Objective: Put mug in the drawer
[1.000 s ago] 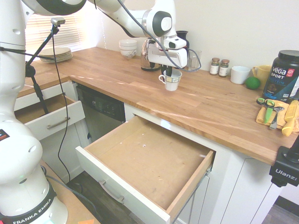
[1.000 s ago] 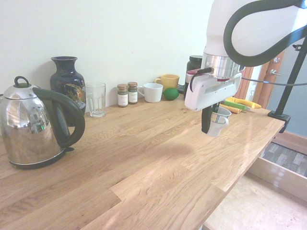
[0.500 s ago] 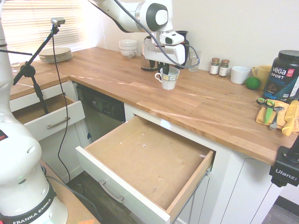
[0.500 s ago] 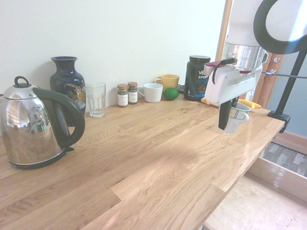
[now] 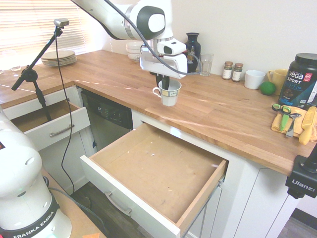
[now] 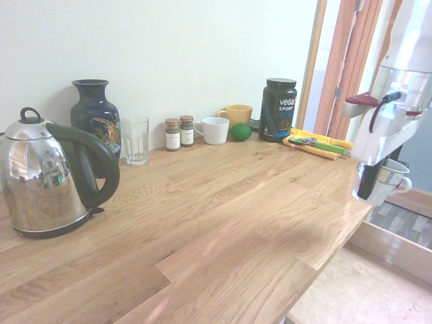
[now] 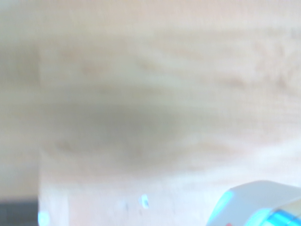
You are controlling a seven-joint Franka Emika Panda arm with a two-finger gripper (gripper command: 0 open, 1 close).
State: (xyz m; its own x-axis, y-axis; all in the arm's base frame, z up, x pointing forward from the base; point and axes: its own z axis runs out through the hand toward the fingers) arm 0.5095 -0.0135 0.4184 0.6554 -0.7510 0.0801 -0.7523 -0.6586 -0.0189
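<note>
We see the desk (image 5: 218, 109) running along the wall, its front edge bordering the open drawer (image 5: 158, 168), which juts out below it with its wooden bottom showing. A smaller drawer (image 5: 57, 121) also stands open near the desk's corner. Toward the wall we have the black tub (image 6: 277, 111), kettle (image 6: 47, 179), vase (image 6: 96, 121), glass (image 6: 136, 140), two jars (image 5: 232, 71), white mug (image 5: 254, 79), yellow mug (image 5: 277, 78) and green fruit (image 5: 267, 88), leaving a broad stretch of bare wood in front. Our gripper (image 5: 162, 84) is clamped on the patterned mug (image 5: 170, 94), holding it upright above the desk, near the front edge.
</note>
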